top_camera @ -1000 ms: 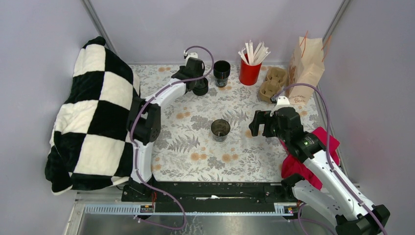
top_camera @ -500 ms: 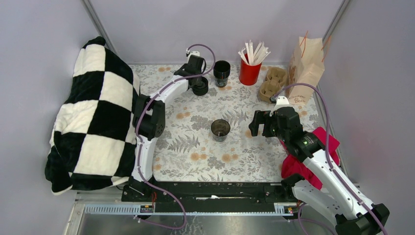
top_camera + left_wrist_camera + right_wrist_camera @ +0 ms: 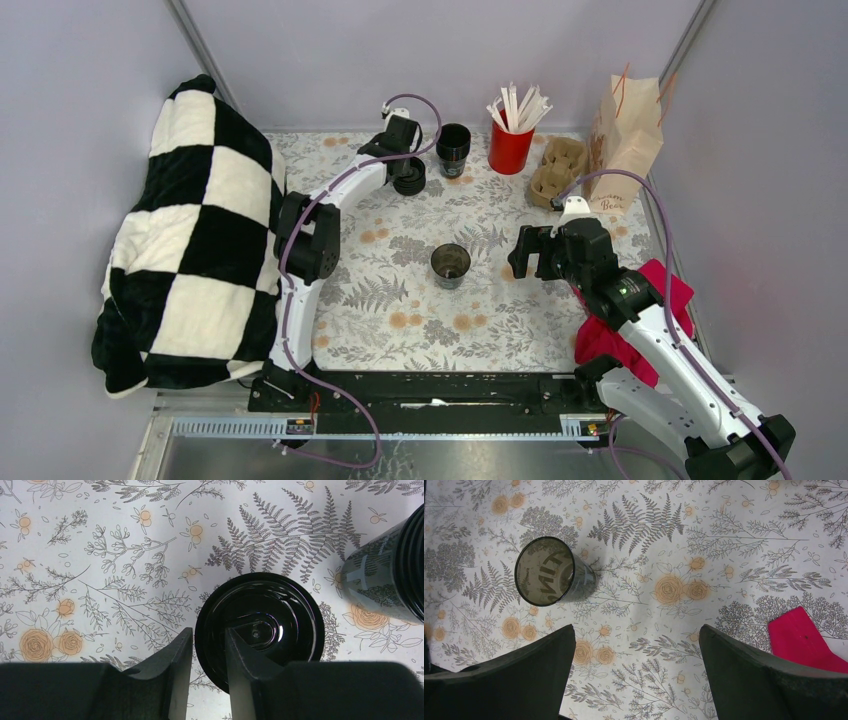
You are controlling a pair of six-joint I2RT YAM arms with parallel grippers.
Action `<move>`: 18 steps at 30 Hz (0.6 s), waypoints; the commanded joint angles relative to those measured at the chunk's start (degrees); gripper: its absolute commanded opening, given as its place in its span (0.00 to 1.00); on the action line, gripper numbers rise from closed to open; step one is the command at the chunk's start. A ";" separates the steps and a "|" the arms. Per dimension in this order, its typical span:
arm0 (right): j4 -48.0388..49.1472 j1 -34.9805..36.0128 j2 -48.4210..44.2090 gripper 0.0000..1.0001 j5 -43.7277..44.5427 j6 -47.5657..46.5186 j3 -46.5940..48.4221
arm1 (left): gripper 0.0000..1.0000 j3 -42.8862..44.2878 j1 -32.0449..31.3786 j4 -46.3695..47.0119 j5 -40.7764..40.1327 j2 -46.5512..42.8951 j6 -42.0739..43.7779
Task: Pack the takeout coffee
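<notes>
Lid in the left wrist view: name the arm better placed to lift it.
Left. The left fingers straddle the rim of the lid, one outside, one over the top. The right fingers hang wide open by the cup, away from the lid.

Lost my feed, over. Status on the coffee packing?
Left tool astride lid rim, grip unconfirmed. Right tool open, beside cup. Cup unlidded, mid-table. Nothing between them.
</notes>
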 commanded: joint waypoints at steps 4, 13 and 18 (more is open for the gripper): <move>1.51 0.07 -0.05 1.00 0.76 -0.57 -0.58 | 0.28 3.13 0.04 0.56 -2.85 0.67 1.30; 1.43 0.11 -0.11 1.00 0.91 -0.65 -0.48 | 0.21 3.51 0.04 0.30 -3.20 0.53 1.74; 1.35 0.03 -0.31 1.00 1.01 -0.64 -0.50 | 0.27 4.15 0.04 -0.45 -2.97 1.02 1.77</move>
